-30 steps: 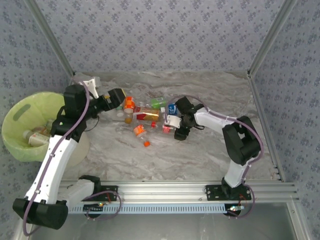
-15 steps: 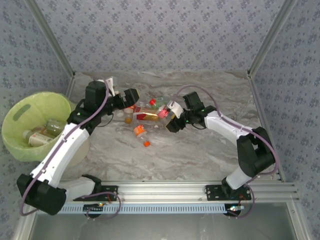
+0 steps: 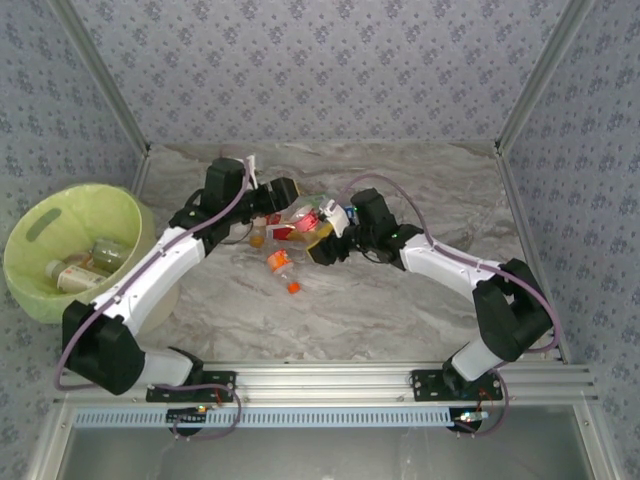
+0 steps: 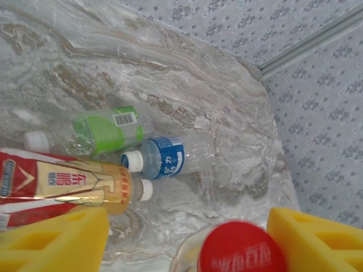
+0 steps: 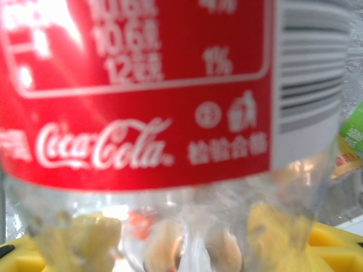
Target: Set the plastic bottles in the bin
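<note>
Lying just beyond the left gripper [image 4: 187, 241] on the marble-patterned table [image 4: 227, 102]: three plastic bottles on their sides
- one green-labelled bottle [image 4: 108, 130]
- one blue-labelled bottle [image 4: 164, 158], just beside the green one
- one red-and-gold-labelled bottle [image 4: 62, 184], nearest the left-hand finger; white caps on this and the blue one

Between the yellow fingers [image 4: 51, 243]: one red-capped bottle [image 4: 241, 249], cap toward the camera. Jaws apart, with a gap showing on one side of the bottle; contact on the other side cannot be told.

Right gripper [image 5: 181, 252]: clamped on one Coca-Cola bottle [image 5: 170, 113], red label, clear ribbed base, close to the lens. Whether this is the red-capped one cannot be told.

Seen from above, both grippers stand over the same cluster, very near each other. One orange-capped bottle [image 3: 278, 262] lies loose on their near side.

Bin [image 3: 40, 225]: one, pale green, well apart from both grippers, out past the left arm's elbow. Two bottles [image 3: 105, 250] counted inside
</note>
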`<state>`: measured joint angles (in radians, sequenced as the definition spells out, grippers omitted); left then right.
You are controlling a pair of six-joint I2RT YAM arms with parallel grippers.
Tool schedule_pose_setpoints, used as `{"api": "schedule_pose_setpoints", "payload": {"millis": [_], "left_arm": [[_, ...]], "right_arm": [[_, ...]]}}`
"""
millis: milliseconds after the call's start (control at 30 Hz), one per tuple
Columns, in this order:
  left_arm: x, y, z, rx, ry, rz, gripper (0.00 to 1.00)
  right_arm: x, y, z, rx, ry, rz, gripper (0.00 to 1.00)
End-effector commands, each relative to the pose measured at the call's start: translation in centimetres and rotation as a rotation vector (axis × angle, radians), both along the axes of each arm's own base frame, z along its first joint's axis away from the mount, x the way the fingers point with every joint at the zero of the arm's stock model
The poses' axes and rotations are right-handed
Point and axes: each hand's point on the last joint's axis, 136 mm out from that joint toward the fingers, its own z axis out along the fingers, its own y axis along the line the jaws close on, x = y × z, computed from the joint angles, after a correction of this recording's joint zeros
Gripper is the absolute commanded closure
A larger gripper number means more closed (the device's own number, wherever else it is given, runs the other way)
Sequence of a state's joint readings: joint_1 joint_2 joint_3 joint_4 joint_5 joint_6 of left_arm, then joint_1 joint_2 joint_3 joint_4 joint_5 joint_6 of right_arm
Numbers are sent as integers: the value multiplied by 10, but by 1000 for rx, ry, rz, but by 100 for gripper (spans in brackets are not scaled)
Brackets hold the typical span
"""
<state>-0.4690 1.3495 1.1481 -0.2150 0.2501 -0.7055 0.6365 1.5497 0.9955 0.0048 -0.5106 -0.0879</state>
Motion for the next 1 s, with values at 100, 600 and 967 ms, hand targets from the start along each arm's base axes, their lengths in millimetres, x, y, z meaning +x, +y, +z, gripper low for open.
{"api": "schedule_pose_setpoints", "payload": {"millis": [100,600,967], "left_arm": [[3,-20,25,-44,-57,-67,46],[-8,-25,27,-3,-68,-114,95],[-18,7,71,51,-208,-20,100]], "right_arm": [[-1,10,26,77,-29,9,54],[1,11,36,100,-18,-8,41],[10,-22,65,159,-169,-175,0]]}}
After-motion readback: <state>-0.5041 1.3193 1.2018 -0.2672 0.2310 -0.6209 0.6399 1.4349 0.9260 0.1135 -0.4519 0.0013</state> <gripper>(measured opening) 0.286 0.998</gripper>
